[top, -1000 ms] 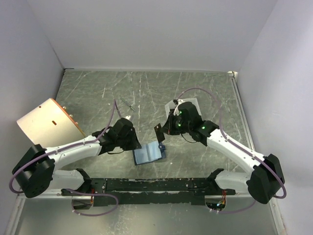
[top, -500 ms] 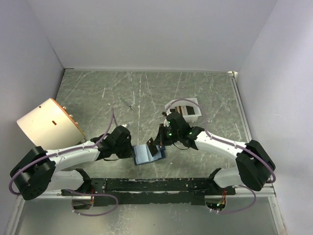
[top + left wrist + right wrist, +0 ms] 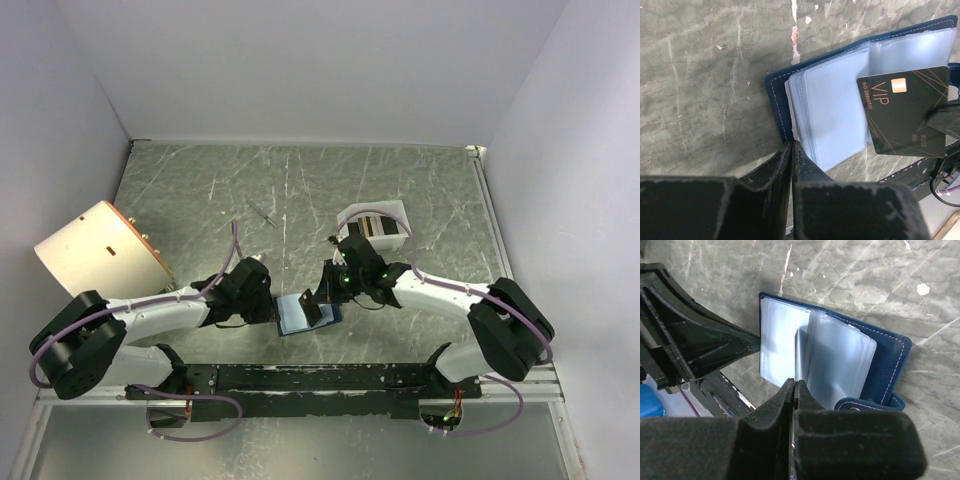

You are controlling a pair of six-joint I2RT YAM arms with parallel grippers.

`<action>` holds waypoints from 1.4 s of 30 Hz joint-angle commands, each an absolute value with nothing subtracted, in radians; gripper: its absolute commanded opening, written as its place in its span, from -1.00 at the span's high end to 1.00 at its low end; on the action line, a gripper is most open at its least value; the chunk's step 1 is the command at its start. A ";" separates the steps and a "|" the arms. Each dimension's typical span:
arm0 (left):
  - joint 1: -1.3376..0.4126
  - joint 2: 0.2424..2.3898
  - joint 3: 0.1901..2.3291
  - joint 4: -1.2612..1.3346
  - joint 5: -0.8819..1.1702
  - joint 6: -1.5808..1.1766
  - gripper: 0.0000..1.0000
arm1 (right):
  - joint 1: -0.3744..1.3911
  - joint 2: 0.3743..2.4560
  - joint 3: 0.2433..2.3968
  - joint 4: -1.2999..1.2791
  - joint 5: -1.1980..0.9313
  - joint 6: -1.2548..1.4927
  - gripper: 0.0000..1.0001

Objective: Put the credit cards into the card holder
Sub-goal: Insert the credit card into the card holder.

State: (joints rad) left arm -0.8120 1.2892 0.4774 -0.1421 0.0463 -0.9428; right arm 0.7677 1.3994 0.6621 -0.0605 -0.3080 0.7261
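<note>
Toward the near edge of the surface [image 3: 200,180] the holder [image 3: 293,316] lies open and flat, its long axis running from tool to tool, dark blue cover down and pale clear sleeves fanned up. The left tool [image 3: 791,145], pressed nearly together, pinches the holder's left edge. The right tool [image 3: 792,386], pressed together, pinches a dark card [image 3: 902,112] with gold VIP print, tilted over the holder's right half, one edge at the sleeves. Farther back, a white tray [image 3: 392,212] holds more cards [image 3: 378,226]
</note>
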 commanded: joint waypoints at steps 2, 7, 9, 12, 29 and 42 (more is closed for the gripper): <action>-0.806 1.305 0.466 -0.191 0.009 -0.926 0.67 | 0.766 1.394 0.637 -0.015 -0.307 0.739 1.00; -0.807 1.284 0.460 -0.201 0.000 -0.930 0.65 | 0.743 1.374 0.609 -0.002 -0.300 0.728 1.00; -0.807 1.282 0.459 -0.200 0.000 -0.930 0.64 | 0.734 1.377 0.602 0.003 -0.315 0.726 1.00; -0.807 1.279 0.460 -0.203 0.000 -0.930 0.64 | 0.729 1.368 0.591 0.012 -0.325 0.730 1.00; -0.807 1.290 0.445 -0.170 0.017 -0.937 0.63 | 0.695 1.382 0.541 0.097 -0.411 0.758 1.00; -0.808 1.284 0.448 -0.183 0.015 -0.935 0.63 | 0.693 1.400 0.531 0.110 -0.383 0.759 1.00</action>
State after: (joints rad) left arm -0.8120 1.2808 0.4721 -0.1379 0.0444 -0.9432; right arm 0.6998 1.3941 0.5400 0.0971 -0.4004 0.7528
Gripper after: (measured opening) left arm 0.186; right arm 0.006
